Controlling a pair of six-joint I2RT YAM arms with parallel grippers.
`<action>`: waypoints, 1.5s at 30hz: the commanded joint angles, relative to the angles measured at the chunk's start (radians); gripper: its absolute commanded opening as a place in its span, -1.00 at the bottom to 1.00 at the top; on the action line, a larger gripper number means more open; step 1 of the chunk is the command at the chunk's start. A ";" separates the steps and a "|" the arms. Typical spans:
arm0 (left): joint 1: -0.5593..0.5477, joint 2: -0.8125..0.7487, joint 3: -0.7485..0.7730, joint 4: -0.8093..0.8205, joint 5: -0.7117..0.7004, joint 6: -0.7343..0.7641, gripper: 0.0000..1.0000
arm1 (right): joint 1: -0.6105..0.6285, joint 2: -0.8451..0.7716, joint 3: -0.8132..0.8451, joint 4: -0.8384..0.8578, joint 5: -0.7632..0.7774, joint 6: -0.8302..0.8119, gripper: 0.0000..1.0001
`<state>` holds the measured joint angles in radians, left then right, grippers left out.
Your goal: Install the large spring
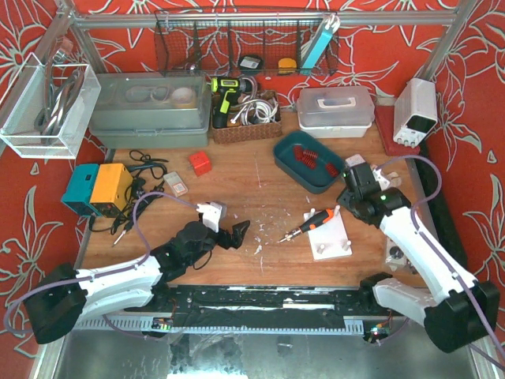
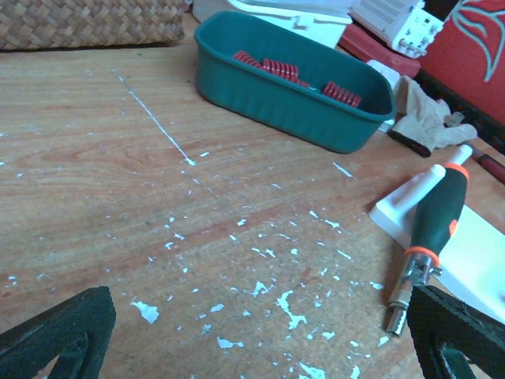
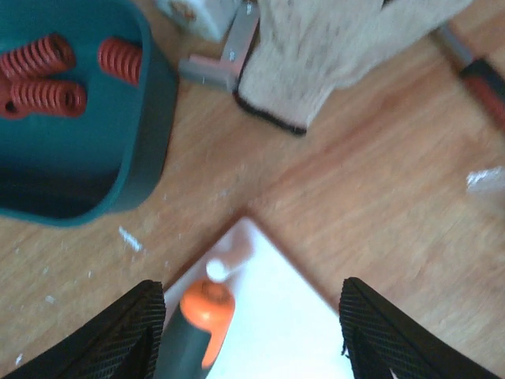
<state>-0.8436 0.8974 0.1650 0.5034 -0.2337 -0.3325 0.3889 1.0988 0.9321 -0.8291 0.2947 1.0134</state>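
Note:
Several red coil springs (image 1: 308, 155) lie in a teal tray (image 1: 290, 162) at the back right of the table. They also show in the left wrist view (image 2: 276, 67) and the right wrist view (image 3: 47, 79). A white base plate (image 1: 335, 241) with white pegs (image 3: 217, 270) lies in front of the tray. A green and orange screwdriver (image 1: 312, 223) rests across the plate's left corner. My right gripper (image 3: 252, 339) is open and empty, hovering over the plate's far corner and the screwdriver handle (image 3: 201, 316). My left gripper (image 2: 256, 347) is open and empty above bare wood left of the screwdriver tip.
A work glove (image 3: 331, 47) and a red-handled tool lie right of the tray. A red box (image 1: 200, 163), a blue and yellow device (image 1: 99, 188) with cables, a wicker basket (image 1: 245, 118) and storage boxes line the back. White flecks dot the wood.

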 commanded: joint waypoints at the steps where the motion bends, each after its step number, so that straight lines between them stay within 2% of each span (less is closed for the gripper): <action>1: -0.003 0.000 0.016 0.052 0.086 0.029 1.00 | 0.052 -0.085 -0.130 0.070 -0.107 0.167 0.23; 5: -0.003 0.004 0.014 0.094 0.198 0.042 1.00 | 0.104 -0.102 -0.190 0.103 -0.110 0.272 0.24; 8: -0.003 0.008 0.014 0.102 0.223 0.041 1.00 | 0.132 -0.079 -0.189 0.105 -0.099 0.322 0.26; 12: -0.003 -0.003 0.019 0.061 0.137 0.035 1.00 | 0.160 -0.032 -0.195 0.116 -0.101 0.394 0.27; 15: -0.003 -0.030 0.020 0.022 0.053 0.033 1.00 | 0.190 -0.016 -0.223 0.188 -0.094 0.443 0.24; 19: -0.004 -0.087 -0.007 0.026 0.006 0.033 1.00 | 0.210 0.016 -0.243 0.213 -0.069 0.496 0.24; 28: -0.003 -0.167 -0.052 0.081 0.077 0.035 1.00 | 0.221 0.076 -0.261 0.269 -0.042 0.546 0.24; 40: -0.003 -0.116 -0.039 0.102 0.147 0.032 1.00 | 0.224 0.197 -0.246 0.341 -0.041 0.556 0.23; 45: -0.003 -0.111 -0.035 0.101 0.156 0.034 1.00 | 0.224 0.219 -0.250 0.363 -0.026 0.554 0.15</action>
<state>-0.8436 0.7849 0.1139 0.5644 -0.0937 -0.3103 0.6067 1.3037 0.6754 -0.4763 0.2188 1.5509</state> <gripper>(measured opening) 0.998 0.591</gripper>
